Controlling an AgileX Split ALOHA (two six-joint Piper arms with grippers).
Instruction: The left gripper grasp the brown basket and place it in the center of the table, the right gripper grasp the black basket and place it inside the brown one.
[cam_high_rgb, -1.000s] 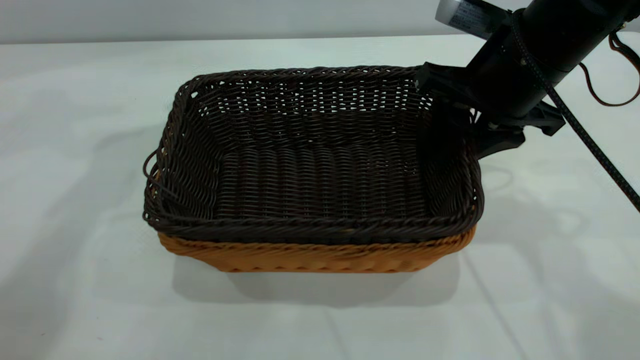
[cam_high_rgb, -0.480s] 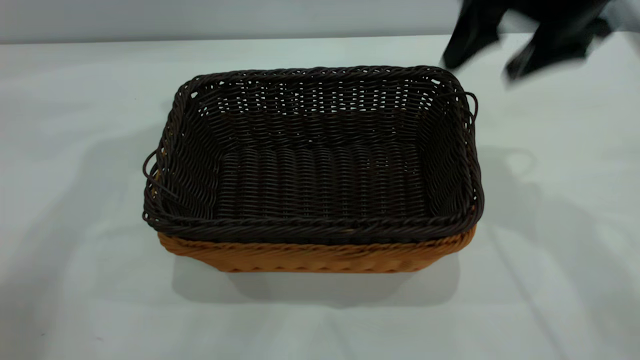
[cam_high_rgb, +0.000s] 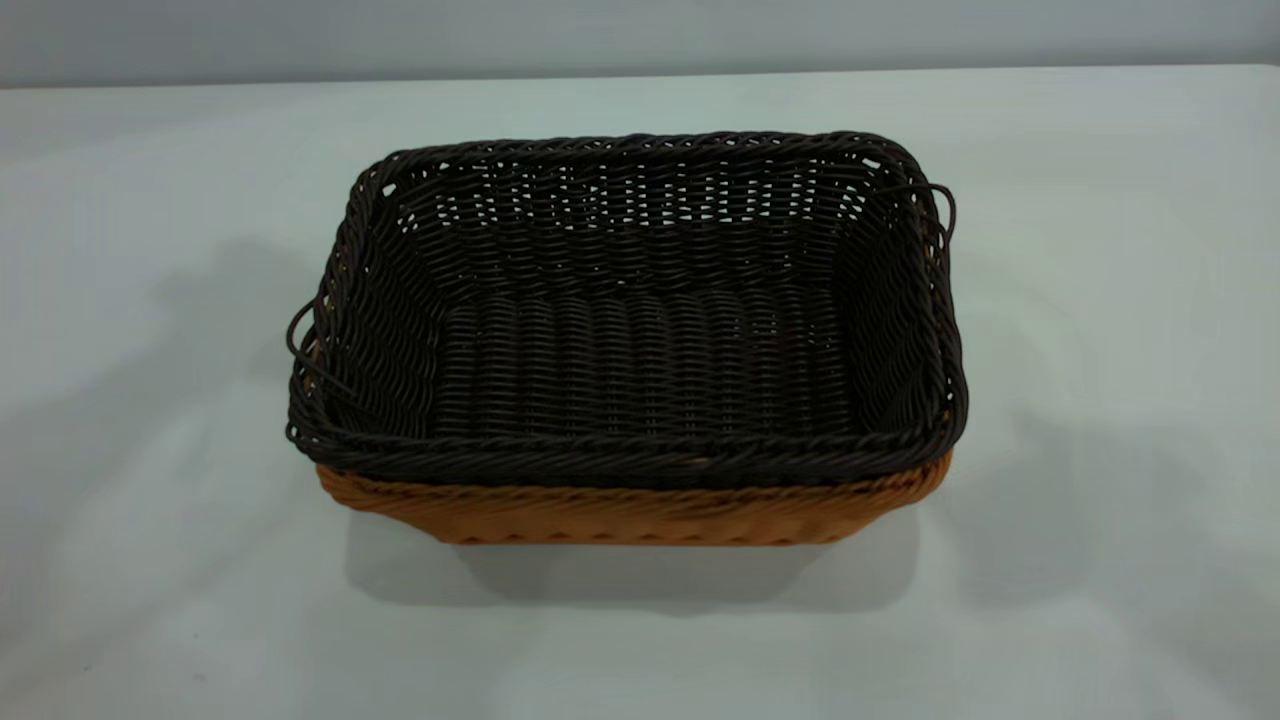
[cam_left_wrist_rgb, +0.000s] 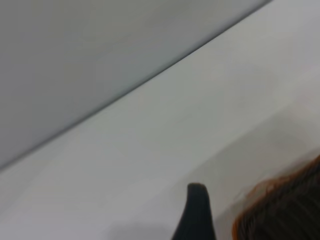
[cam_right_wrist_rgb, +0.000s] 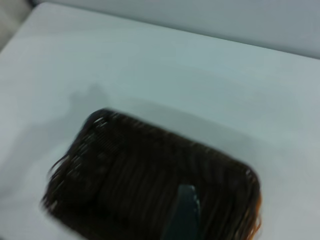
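Gone from the outside camera now is your right arm, which a second ago was at the far right corner of the black basket (cam_high_rgb: 640, 330) and half a second ago was already a blur lifting away. Neither basket budged. The black one sits nested inside the brown basket (cam_high_rgb: 630, 512), rims about level, with only a strip of the orange weave showing under the dark rim on the near side. Both rest in the middle of the table (cam_high_rgb: 150, 600).

From your right wrist camera, the right gripper (cam_right_wrist_rgb: 184, 212) hangs above the stacked baskets, not touching them; the black basket (cam_right_wrist_rgb: 150, 180) lies below it, with a sliver of orange at one corner. Only one fingertip shows, so you can't tell if the pincer is open or closed.

Same deal on the left: the left gripper (cam_left_wrist_rgb: 196, 212) shows a single dark finger over bare table (cam_left_wrist_rgb: 150, 140), with a basket corner (cam_left_wrist_rgb: 285, 210) just beside it, apart. Can't tell its state either.
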